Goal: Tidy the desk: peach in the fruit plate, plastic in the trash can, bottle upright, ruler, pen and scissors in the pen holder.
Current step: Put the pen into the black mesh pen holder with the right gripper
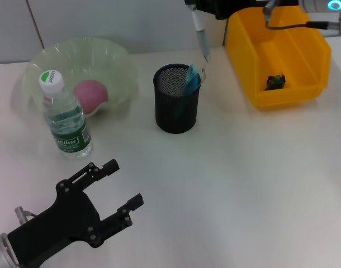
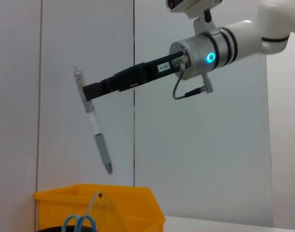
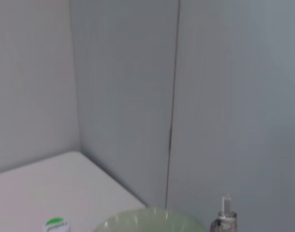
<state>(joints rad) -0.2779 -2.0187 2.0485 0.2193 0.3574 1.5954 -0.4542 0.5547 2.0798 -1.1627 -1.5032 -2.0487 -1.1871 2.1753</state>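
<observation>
Right pincer (image 2: 85, 89) grips the pen (image 1: 200, 34) near-vertical, tip down, just above the pen holder (image 1: 176, 99); left pincer (image 1: 121, 187) idles wide over the worktop (image 1: 243, 178).

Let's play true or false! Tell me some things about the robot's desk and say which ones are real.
1. The peach lies in the green fruit plate. True.
2. The water bottle is lying on its side. False: it stands upright beside the plate.
3. The right hand holds a pen above the pen holder. True.
4. The left hand is holding the scissors. False: it is open and empty; blue scissors sit in the holder.
5. The yellow bin is empty. False: a small dark item lies inside.
</observation>
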